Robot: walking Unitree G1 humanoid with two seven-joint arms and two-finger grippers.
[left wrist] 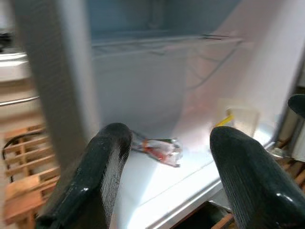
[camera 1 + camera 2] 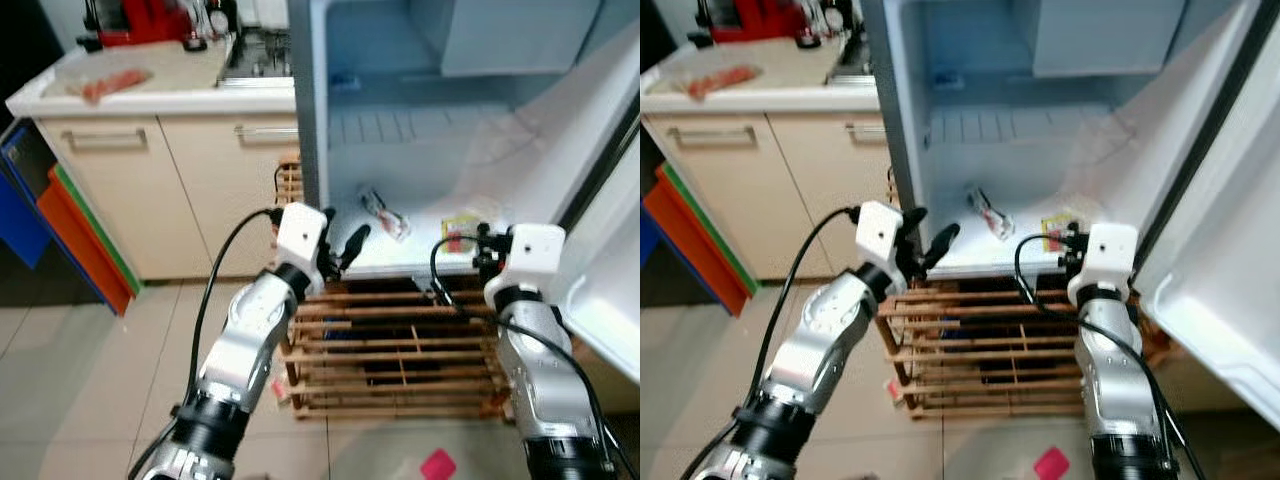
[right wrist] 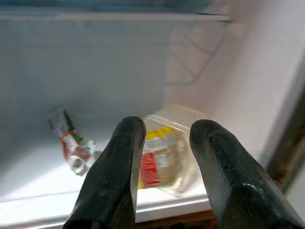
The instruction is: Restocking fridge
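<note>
Lying on the fridge floor (image 2: 420, 262), the crinkly wrapped packet (image 2: 384, 214) left of centre looks light and slippery, best pinched mid-body by the left gripper (image 2: 342, 243), jaws open, while the right gripper (image 3: 164, 157), jaws apart, faces the thin, crushable clear tub (image 3: 167, 151).

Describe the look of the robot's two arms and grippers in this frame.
Both arms are silver metal tubes with black collars near the elbows. Each wrist carries a white boxy housing with a small dark dot, and a black cable loops from it back along the arm. The left gripper and right gripper each have two long, glossy black fingers with rounded tips.
</note>
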